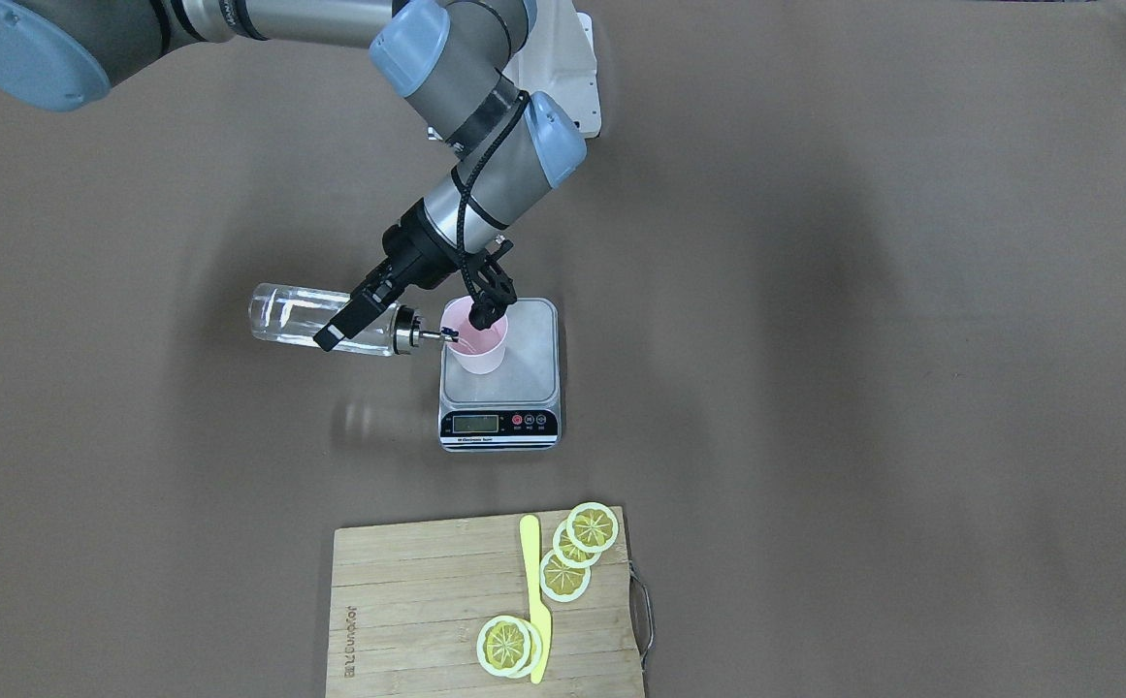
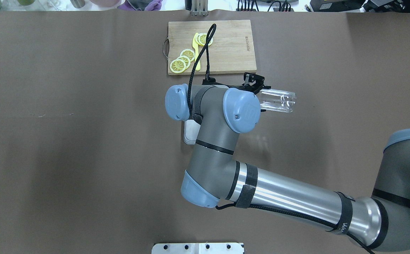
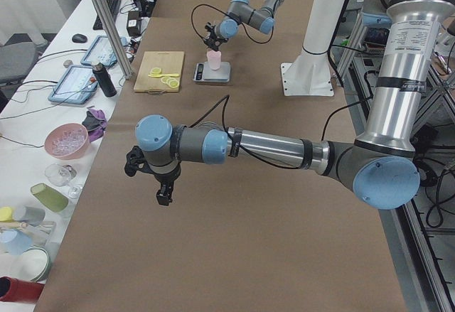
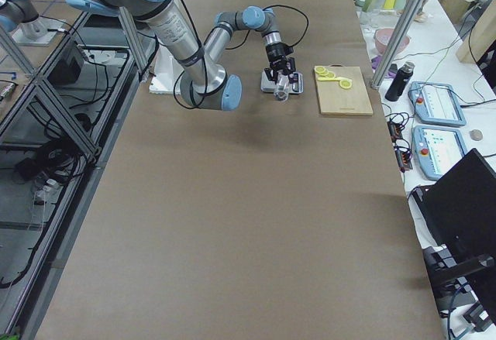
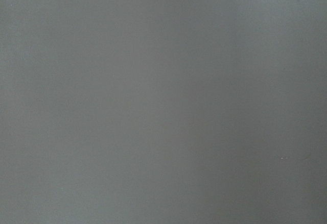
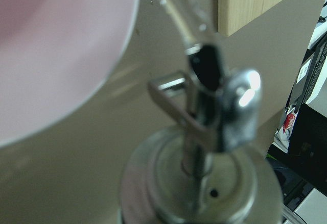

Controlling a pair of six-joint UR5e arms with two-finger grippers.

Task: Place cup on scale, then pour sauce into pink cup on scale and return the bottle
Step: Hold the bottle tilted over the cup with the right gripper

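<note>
My right gripper (image 1: 357,318) is shut on the clear glass bottle (image 1: 301,315) and holds it tipped about level above the table. The metal spout (image 1: 424,335) reaches over the rim of the pink cup (image 1: 478,349). The cup stands upright on the scale (image 1: 524,383). In the right wrist view a thin clear stream (image 6: 176,9) leaves the spout (image 6: 225,117) beside the cup (image 6: 61,45). Clear sauce shows inside the bottle (image 2: 277,100). My left gripper (image 3: 162,184) hangs over bare table far from the scale; I cannot tell whether it is open.
A wooden cutting board (image 1: 407,601) with lemon slices (image 1: 592,526) and a yellow knife (image 1: 533,591) lies beyond the scale on the operators' side. Bowls, cups and tablets line the table's far edge (image 3: 67,141).
</note>
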